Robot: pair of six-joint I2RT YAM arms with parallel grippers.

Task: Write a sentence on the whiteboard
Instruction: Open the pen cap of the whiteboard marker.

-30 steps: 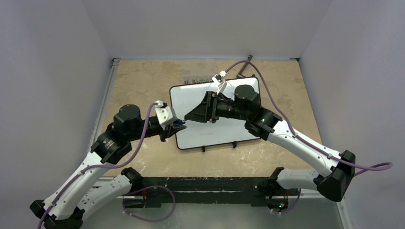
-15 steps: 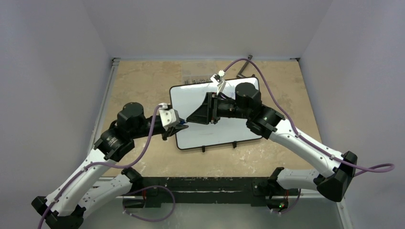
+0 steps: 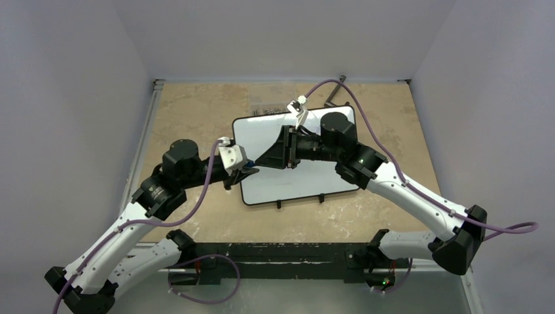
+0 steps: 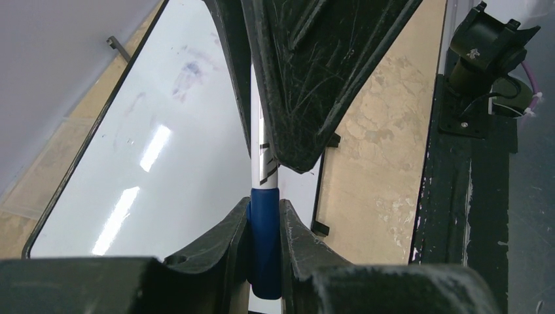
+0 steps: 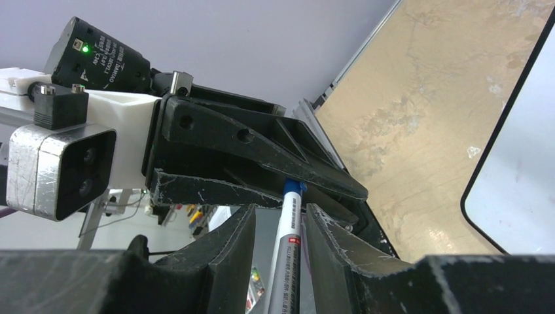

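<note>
The whiteboard point(image 3: 262, 134) lies flat on the tan table, glossy white with a thin black frame. It also fills the left wrist view point(image 4: 163, 163) and shows at the right edge of the right wrist view point(image 5: 523, 176). The sentence is out of view; only a faint purple smudge point(image 4: 186, 75) marks the board. My left gripper point(image 3: 250, 172) point(image 4: 264, 203) is shut on the blue cap point(image 4: 264, 242) of a white marker point(image 4: 265, 154). My right gripper point(image 3: 257, 160) point(image 5: 280, 209) meets it tip to tip over the board's left edge. Its jaws stand round the marker barrel point(image 5: 288, 245) with a gap on one side.
Two small black clips point(image 3: 279, 204) point(image 3: 321, 198) sit on the board's near edge. A dark tool point(image 3: 334, 95) and small bits point(image 3: 265, 108) lie at the back of the table. The black base rail point(image 3: 281, 252) runs along the near edge. Grey walls close in on three sides.
My left arm has barely moved and holds the marker between the right gripper's jaws. The right jaws have narrowed round the barrel.
</note>
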